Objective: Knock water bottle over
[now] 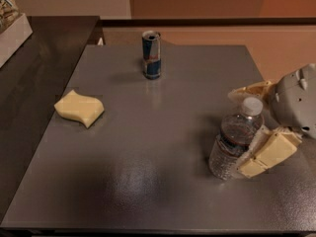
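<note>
The water bottle [232, 141] is clear ribbed plastic with a white cap and a dark label band. It stands upright at the right of the grey table [163, 147]. My gripper [239, 132] comes in from the right edge and is open. Its cream fingers straddle the bottle's right side, one behind the cap and one [264, 154] against the lower body. The grey wrist housing [296, 100] sits just right of the cap.
A blue-and-silver drink can [151, 54] stands at the back centre. A yellow sponge [79, 107] lies at the left. A dark counter [34, 68] runs along the left side, and a white box [12, 28] sits on it at top left.
</note>
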Controlling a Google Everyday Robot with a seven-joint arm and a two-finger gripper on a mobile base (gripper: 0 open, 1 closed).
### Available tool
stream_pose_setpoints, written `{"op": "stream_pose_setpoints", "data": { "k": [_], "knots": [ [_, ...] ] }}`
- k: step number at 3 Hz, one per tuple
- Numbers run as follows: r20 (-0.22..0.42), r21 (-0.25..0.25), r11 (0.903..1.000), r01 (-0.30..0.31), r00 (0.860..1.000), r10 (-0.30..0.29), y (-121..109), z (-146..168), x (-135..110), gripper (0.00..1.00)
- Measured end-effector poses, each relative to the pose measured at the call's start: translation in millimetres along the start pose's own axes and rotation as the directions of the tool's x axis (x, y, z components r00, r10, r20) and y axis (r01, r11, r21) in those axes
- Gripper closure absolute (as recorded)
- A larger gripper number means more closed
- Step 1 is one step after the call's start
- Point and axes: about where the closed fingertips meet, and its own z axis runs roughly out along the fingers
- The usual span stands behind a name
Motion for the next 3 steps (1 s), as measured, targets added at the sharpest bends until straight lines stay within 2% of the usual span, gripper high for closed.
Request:
{"op": "stream_pose_setpoints", "data": {
  "k": [2, 3],
  "knots": [
    [0.019, 0.007, 1.0000, -0.007, 1.000, 0.007, 0.6, 2.2, -1.4, 0.64],
    [-0.012, 0.013, 0.9997, 0.020, 1.000, -0.020, -4.4, -8.3, -8.5, 0.88]
  ]
}}
